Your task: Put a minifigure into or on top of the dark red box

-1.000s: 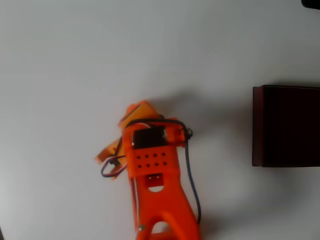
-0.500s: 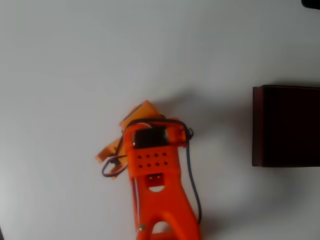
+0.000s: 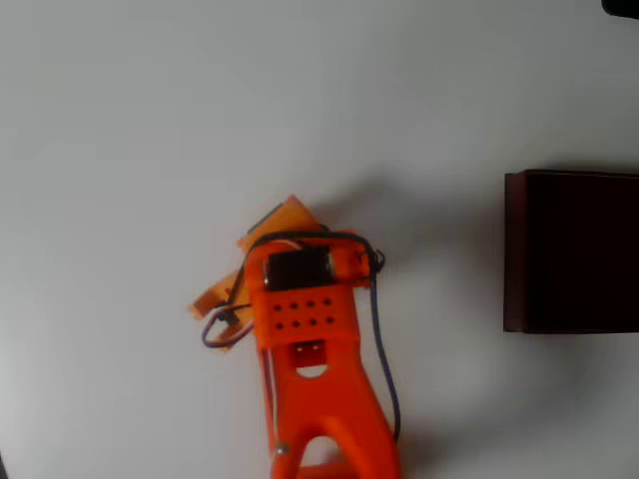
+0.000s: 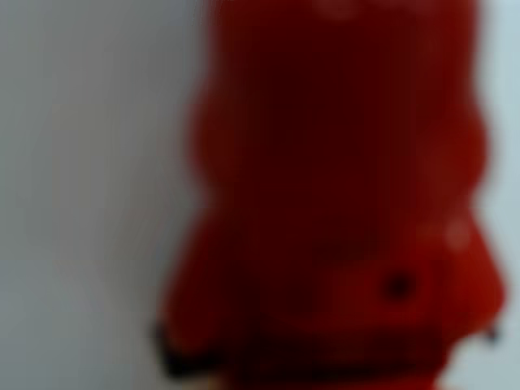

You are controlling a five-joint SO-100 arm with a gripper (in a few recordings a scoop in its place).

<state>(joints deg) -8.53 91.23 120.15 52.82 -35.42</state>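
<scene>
step: grasping minifigure [image 4: 337,203], well left of dark red box [image 3: 571,251] | claw [image 3: 262,261]: grip state unclear | next: lift, carry rightward over box

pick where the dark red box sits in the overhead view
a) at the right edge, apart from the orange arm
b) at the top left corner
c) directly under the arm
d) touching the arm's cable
a: in the overhead view the dark red box lies against the right edge, with bare white table between it and the orange arm.
</scene>
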